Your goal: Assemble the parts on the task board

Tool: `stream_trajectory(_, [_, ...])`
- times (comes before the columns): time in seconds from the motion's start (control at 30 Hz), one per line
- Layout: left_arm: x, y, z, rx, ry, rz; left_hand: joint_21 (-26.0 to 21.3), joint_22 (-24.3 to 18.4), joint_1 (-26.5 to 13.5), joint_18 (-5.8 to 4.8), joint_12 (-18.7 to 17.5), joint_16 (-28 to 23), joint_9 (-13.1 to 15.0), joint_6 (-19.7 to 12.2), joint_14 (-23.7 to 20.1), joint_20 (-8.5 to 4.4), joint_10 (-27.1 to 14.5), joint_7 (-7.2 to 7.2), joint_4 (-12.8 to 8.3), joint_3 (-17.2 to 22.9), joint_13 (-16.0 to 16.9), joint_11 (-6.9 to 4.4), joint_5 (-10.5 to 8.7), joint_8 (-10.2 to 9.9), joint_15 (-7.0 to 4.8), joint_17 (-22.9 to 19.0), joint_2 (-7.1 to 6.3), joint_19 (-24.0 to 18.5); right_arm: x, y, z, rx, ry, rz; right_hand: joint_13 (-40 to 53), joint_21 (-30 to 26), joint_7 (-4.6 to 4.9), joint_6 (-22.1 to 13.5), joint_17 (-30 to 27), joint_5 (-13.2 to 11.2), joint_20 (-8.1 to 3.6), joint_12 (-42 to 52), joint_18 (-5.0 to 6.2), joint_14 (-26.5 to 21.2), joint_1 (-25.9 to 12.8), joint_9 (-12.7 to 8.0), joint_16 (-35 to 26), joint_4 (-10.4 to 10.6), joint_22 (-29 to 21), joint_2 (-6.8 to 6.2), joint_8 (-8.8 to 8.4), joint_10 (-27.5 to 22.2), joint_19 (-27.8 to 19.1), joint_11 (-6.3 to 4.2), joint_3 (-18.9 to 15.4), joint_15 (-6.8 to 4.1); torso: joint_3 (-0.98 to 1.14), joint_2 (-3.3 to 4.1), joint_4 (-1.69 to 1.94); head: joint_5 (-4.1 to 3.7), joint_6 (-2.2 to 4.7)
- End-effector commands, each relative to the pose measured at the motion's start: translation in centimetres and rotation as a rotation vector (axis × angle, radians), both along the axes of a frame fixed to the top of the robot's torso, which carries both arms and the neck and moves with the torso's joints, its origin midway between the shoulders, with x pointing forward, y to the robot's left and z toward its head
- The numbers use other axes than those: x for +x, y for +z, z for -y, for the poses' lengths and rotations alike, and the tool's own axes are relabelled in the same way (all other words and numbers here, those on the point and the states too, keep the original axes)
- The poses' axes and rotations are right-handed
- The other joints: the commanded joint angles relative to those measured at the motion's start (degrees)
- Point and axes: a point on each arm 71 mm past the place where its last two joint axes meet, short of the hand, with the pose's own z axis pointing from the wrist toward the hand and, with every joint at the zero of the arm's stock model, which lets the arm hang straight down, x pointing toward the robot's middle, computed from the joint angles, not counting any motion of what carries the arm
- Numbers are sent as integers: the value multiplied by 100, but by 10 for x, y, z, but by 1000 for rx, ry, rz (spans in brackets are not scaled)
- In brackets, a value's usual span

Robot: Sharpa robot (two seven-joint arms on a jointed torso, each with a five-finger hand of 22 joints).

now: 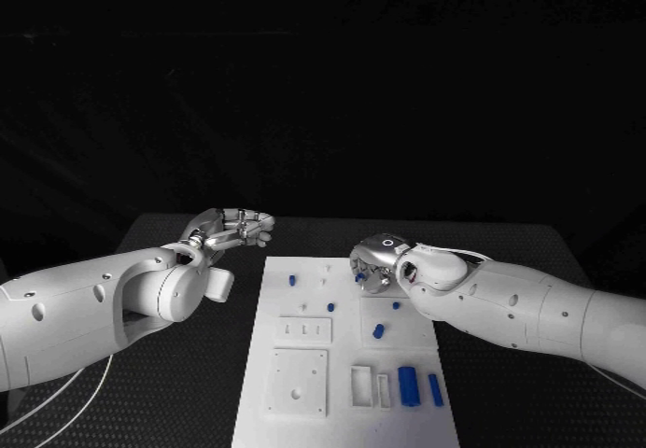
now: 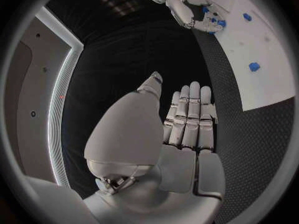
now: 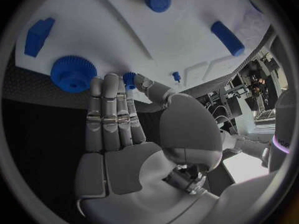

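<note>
Currently hovering at the left, off the board over the black table [image 1: 161, 392]: left hand [image 1: 231, 227], fingers lying straight and together in the left wrist view, gripping nothing.

Lying in the middle of the table: task board [image 1: 303, 429], a white plate. Standing or lying across its far half: several small blue parts, among them a small peg [image 1: 292, 279] near the left edge, another [image 1: 330, 306] toward the middle, and an oblong piece [image 1: 378, 329] further right. Resting at the near right of the board: two longer blue bars [image 1: 408, 385], side by side next to an open rectangular slot [image 1: 361, 385]. Showing vacant: the square recessed plates [image 1: 298, 381] on the near left. Judging from this, assembly appearing to be at an early stage, with most parts waiting loose and several seats unfilled.

Working at the right, over the far right part of the board: right hand [image 1: 377, 266], palm toward the board. Pointing, in the right wrist view: fingers [image 3: 111, 109] extended flat and close together toward a blue toothed gear [image 3: 74, 73], with a small blue piece [image 3: 129, 79] just at the fingertips. Pinching this small piece between thumb and fingers.
</note>
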Motion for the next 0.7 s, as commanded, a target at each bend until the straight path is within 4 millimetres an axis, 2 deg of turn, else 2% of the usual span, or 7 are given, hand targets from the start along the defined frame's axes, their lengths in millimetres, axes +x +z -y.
stream_trajectory(0.03, [0, 2, 0, -10, -10, 9, -32, 68, 70, 108, -22, -29, -8, 33, 23, -1, 42, -8, 37, -12, -6, -12, -3, -28, 2, 10, 9, 51, 0, 8, -3, 20, -22, 117, 271, 55, 2, 41, 11, 17, -37, -16, 76, -14, 4, 37, 31, 14, 155, -66, 20, 70, -11, -11, 50, -49, -7, -2, -7, 11, 46])
stream_trajectory(0.13, [1, 2, -1, -9, -7, 10, -32, 69, 81, 108, -27, -31, -10, 33, 23, -1, 41, -7, 49, -24, -7, -11, -3, -29, 2, 11, 9, 52, -2, 11, -12, 14, -9, 154, 299, 120, -6, 58, 18, 17, -43, -25, 76, -24, 22, 61, 53, 58, 151, -129, 25, 82, -26, -16, 106, -52, -3, 3, -8, 23, 87])
stream_trajectory(0.43, [2, 2, -3, -7, -2, 11, -32, 70, 97, 108, -34, -33, -12, 33, 24, -1, 41, -7, 62, -40, -8, -10, -3, -31, 3, 13, 9, 52, -5, 15, -41, -3, 27, 226, 358, 252, -26, 101, 33, 16, -62, -37, 76, -14, 75, 108, 114, 165, 146, -262, 33, 122, -39, -32, 196, -68, 13, 11, -15, 98, 130])
stream_trajectory(0.53, [2, 2, -2, -7, -3, 12, -32, 70, 100, 108, -36, -33, -13, 31, 25, -1, 40, -6, 66, -45, -8, -9, -3, -33, 3, 14, 10, 52, -4, 15, -47, -9, 30, 242, 372, 284, -30, 110, 37, 16, -68, -41, 76, -12, 88, 118, 130, 189, 146, -287, 34, 131, -39, -36, 215, -73, -2, 13, 5, 101, 141])
stream_trajectory(0.7, [3, 2, -1, -8, -6, 11, -32, 70, 105, 108, -38, -34, -15, 29, 25, -1, 40, -5, 70, -51, -9, -8, -3, -35, 3, 15, 12, 53, -4, 15, -57, -15, 37, 257, 390, 323, -36, 125, 42, 16, -74, -45, 76, -8, 102, 132, 152, 219, 145, -323, 35, 145, -41, -42, 240, -78, -9, 15, 20, 107, 151])
